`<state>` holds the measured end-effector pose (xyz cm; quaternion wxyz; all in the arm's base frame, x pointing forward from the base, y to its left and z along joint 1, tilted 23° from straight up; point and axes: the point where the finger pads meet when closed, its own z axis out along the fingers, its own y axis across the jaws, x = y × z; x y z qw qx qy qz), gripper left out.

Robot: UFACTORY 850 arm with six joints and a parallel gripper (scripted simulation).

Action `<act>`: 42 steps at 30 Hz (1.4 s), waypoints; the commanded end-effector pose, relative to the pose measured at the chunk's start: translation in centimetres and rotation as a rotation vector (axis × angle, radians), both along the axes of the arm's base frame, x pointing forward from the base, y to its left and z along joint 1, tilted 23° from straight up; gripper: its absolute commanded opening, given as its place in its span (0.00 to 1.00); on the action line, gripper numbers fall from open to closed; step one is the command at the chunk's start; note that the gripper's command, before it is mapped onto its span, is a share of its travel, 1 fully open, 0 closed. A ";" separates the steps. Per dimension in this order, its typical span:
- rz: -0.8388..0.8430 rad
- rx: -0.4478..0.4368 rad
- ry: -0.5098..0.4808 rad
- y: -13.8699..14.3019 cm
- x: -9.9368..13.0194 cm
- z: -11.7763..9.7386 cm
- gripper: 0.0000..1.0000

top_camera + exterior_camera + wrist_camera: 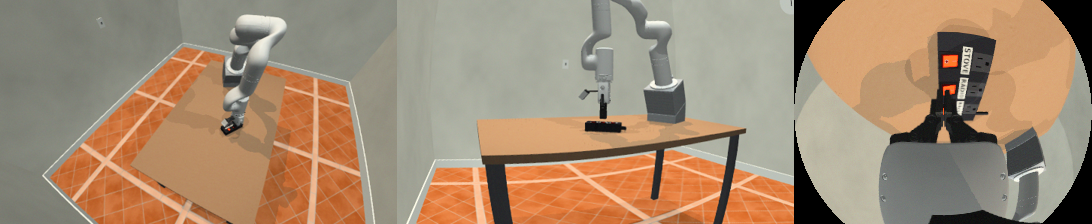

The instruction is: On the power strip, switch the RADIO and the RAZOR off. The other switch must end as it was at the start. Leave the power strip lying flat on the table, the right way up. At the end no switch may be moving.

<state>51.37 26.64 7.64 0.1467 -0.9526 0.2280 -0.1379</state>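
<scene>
We count one power strip (604, 126) on one tabletop (540, 137). In the wrist view we see two orange switches (950, 60) on the strip, the near one partly behind the fingers, and three white labels beside them; a third switch cannot be made out there. One arm (660, 56) stands at the far side on one grey pedestal (677, 109), carrying one gripper (602, 113). We count three table legs (498, 188) and one wall plate (565, 64).
</scene>
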 end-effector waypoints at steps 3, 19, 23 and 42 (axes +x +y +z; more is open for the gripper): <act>-0.001 0.000 -0.003 0.2 0.3 -0.6 0.00; -0.001 0.000 -0.003 0.3 0.4 -0.9 0.00; -0.001 0.000 -0.003 0.3 0.4 -0.9 0.00; -0.001 0.000 -0.003 0.3 0.4 -0.9 0.00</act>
